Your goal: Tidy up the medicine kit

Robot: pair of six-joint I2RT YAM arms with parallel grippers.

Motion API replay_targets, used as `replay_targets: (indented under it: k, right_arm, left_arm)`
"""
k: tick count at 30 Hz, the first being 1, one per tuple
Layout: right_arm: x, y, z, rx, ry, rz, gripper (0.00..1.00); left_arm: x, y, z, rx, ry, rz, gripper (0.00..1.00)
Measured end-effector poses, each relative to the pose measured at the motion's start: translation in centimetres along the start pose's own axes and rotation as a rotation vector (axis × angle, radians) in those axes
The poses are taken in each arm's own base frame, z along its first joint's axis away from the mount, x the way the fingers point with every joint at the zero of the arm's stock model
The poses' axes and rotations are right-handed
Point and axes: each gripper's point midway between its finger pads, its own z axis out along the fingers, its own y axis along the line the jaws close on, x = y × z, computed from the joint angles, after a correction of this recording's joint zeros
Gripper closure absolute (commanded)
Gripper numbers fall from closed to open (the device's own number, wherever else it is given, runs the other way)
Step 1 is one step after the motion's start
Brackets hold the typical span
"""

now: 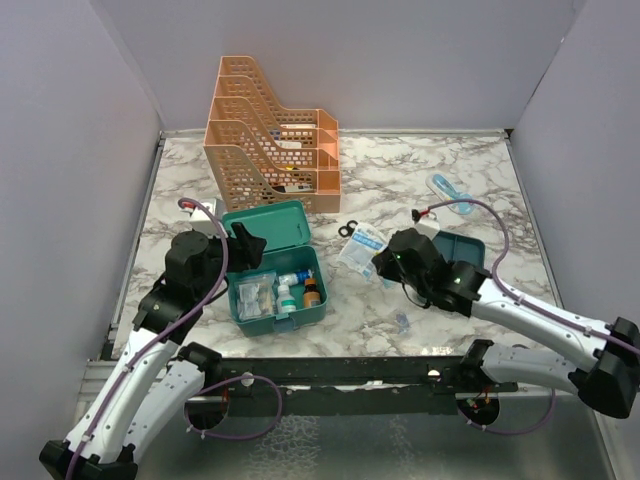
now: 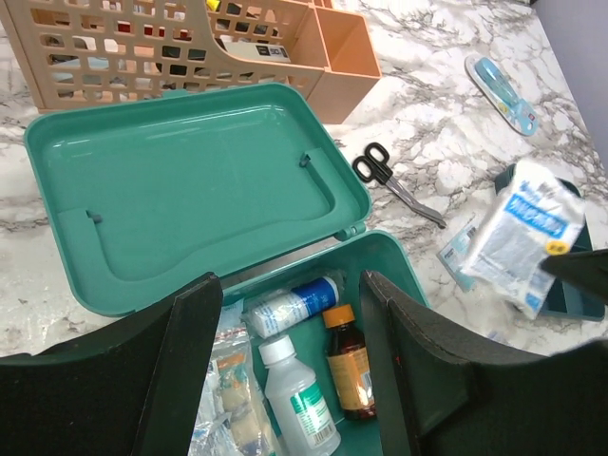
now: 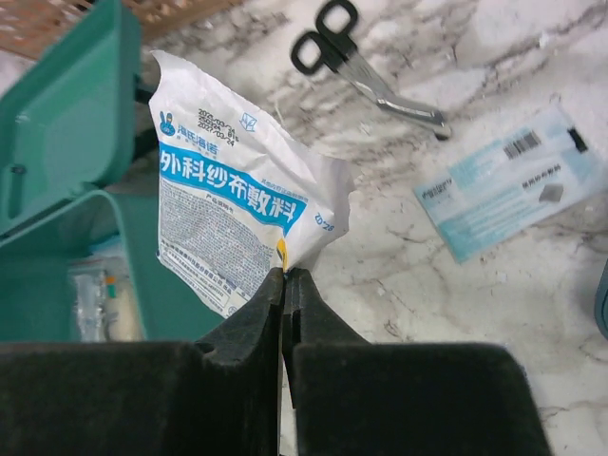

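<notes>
The teal medicine kit (image 1: 262, 228) lies open, lid flat behind its base (image 2: 380, 252). The base holds a white bottle (image 2: 299, 394), a brown bottle (image 2: 349, 366), a blue-and-white tube (image 2: 290, 306) and clear bags (image 2: 228, 380). My left gripper (image 2: 290, 285) is open and empty, hovering over the base; it also shows in the top view (image 1: 248, 245). My right gripper (image 3: 285, 275) is shut on the corner of a white gauze packet (image 3: 237, 218), held above the table just right of the kit (image 1: 360, 250). The teal divided tray (image 1: 470, 248) lies partly hidden behind the right arm.
The orange file rack (image 1: 270, 135) stands behind the kit. Black-handled scissors (image 3: 366, 71) and a flat blue packet (image 3: 513, 180) lie on the marble right of the kit. A blue-and-white item (image 1: 450, 192) lies far right. A small packet (image 1: 400, 320) lies near the front.
</notes>
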Motion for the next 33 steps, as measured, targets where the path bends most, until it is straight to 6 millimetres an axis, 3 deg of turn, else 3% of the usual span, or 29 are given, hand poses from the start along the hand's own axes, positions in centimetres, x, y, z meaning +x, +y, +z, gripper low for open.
replay_targets:
  k: [8,12,16,20,25,29,33]
  right_arm:
    - [-4.5,2.8,-3.3,-0.131,-0.115,-0.148,0.99]
    - [-5.3,6.2,-4.9,-0.285,-0.103,-0.244,0.99]
    - [-4.7,10.4,-5.7,-0.457,-0.037,-0.332,0.99]
    - [-2.2,14.5,-4.2,-0.597,0.084,-0.399,0.99]
    - [2.4,17.4,-1.5,-0.666,0.247,-0.476,0.99]
    - [5.0,20.2,-0.4,-0.706,0.312,-0.534,0.99]
    - [7.6,21.5,0.6,-0.707,0.371,-0.578,0.99]
  left_arm:
    - [-0.8,0.2,-0.5,-0.017,-0.039,-0.01,0.37]
    - [-0.9,0.8,-0.6,-0.054,-0.047,-0.038,0.37]
    - [-0.6,1.7,-0.7,-0.107,-0.043,-0.065,0.36]
    - [-0.7,2.4,-0.9,-0.149,-0.058,-0.084,0.36]
    - [-1.8,3.7,-2.0,-0.219,-0.124,-0.102,0.36]
    - [-3.4,4.6,-4.0,-0.261,-0.226,-0.115,0.36]
    - [-4.6,4.8,-5.3,-0.269,-0.292,-0.111,0.36]
